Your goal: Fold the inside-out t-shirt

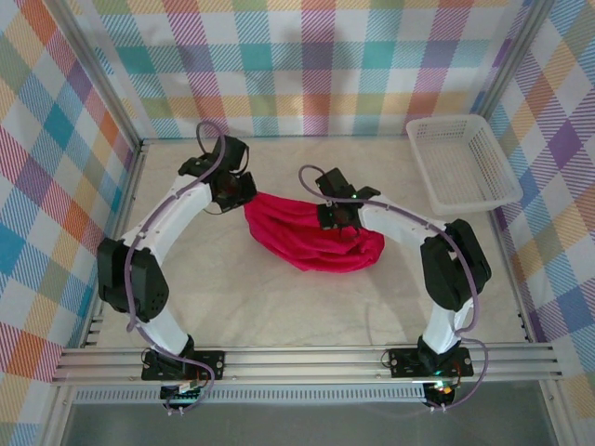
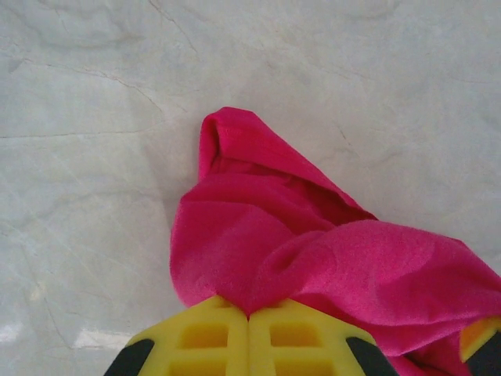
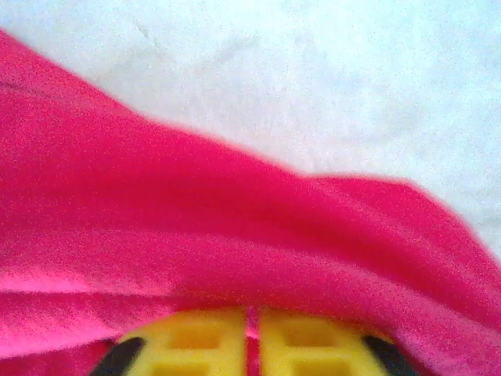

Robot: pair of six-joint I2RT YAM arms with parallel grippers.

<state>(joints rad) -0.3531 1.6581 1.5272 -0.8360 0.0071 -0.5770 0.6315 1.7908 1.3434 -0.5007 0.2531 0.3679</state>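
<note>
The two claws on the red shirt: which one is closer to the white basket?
The right gripper, pinching the shirt at the end on the basket's side; the left gripper holds the opposite end.

The t-shirt is blurred in the right wrist view — cut off left, right and below.

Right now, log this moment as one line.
left claw: shut on crumpled red fabric t-shirt | right claw: shut on it | state: bunched, not folded
</note>
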